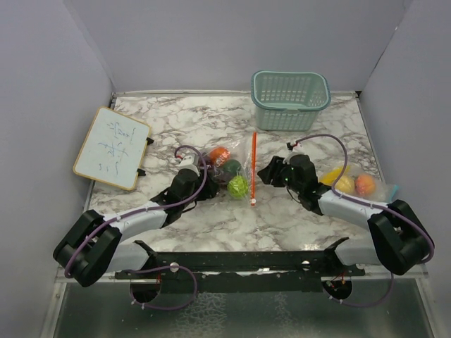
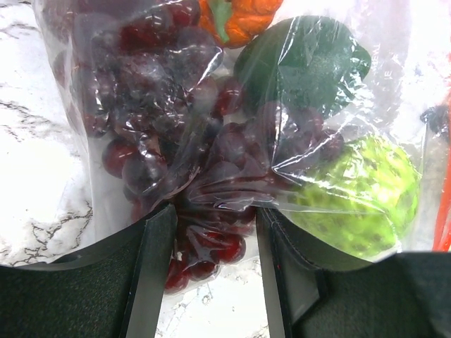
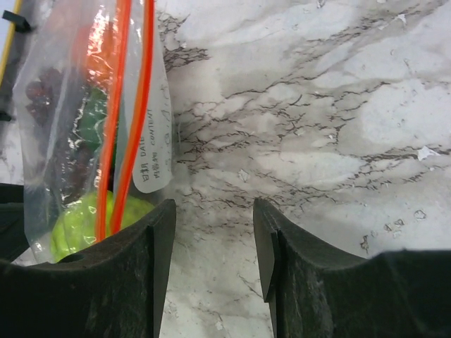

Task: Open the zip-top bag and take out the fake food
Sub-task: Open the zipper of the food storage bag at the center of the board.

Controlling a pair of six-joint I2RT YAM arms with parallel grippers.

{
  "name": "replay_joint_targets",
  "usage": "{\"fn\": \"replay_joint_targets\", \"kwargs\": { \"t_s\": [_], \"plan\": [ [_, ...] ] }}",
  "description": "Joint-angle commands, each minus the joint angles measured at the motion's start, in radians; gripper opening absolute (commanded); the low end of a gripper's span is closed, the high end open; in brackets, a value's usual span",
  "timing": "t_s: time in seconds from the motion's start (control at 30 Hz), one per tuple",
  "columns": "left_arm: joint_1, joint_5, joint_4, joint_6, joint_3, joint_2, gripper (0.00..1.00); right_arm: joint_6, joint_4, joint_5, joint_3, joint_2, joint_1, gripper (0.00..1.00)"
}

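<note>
The clear zip-top bag (image 1: 232, 172) lies mid-table, its orange zip strip (image 1: 254, 169) toward the right arm. Inside are an orange (image 2: 239, 17), a dark green piece (image 2: 303, 63), a bumpy lime (image 2: 359, 197) and a purple grape bunch (image 2: 162, 120). My left gripper (image 2: 215, 218) is at the bag's closed end, jaws partly closed on the film with the grapes' lower end between them. My right gripper (image 3: 213, 211) stands open over bare marble just right of the zip strip (image 3: 127, 105), holding nothing. A banana (image 1: 332, 173), lemon (image 1: 344, 184) and peach (image 1: 364, 184) lie by the right arm.
A teal mesh basket (image 1: 290, 98) stands at the back right. A small whiteboard (image 1: 111, 148) lies at the left edge. Grey walls enclose the marble table (image 1: 183, 120) on three sides. A white label (image 3: 151, 151) is stuck on the bag beside the zip.
</note>
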Motion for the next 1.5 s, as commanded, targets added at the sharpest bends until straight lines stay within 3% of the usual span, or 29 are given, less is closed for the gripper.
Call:
{"fn": "replay_joint_targets", "kwargs": {
  "t_s": [0.0, 0.17, 0.23, 1.03, 1.17, 1.23, 1.3, 1.47],
  "plan": [
    [0.015, -0.002, -0.086, 0.027, -0.032, -0.008, 0.5, -0.025, 0.098, -0.052, 0.04, 0.009, -0.002, 0.49],
    [0.015, -0.007, -0.092, 0.031, -0.044, -0.024, 0.27, -0.015, 0.112, -0.06, 0.027, -0.019, -0.002, 0.49],
    [0.017, 0.001, -0.083, 0.035, -0.048, -0.024, 0.23, -0.017, 0.117, -0.054, 0.015, -0.035, -0.002, 0.49],
    [0.032, 0.018, -0.099, 0.04, -0.072, -0.072, 0.23, -0.01, 0.249, -0.175, 0.094, 0.165, -0.002, 0.5],
    [0.032, 0.041, -0.076, 0.06, -0.07, -0.074, 0.24, 0.004, 0.279, -0.222, 0.095, 0.185, -0.002, 0.34],
    [0.03, 0.053, -0.078, 0.08, -0.054, -0.087, 0.26, -0.002, 0.292, -0.248, 0.094, 0.182, -0.001, 0.19],
    [0.03, 0.054, -0.096, 0.096, -0.036, -0.112, 0.3, -0.002, 0.29, -0.269, 0.096, 0.171, -0.003, 0.11],
    [0.016, 0.046, -0.163, 0.129, 0.059, -0.174, 0.54, 0.01, 0.288, -0.326, 0.091, 0.099, -0.002, 0.01]
  ]
}}
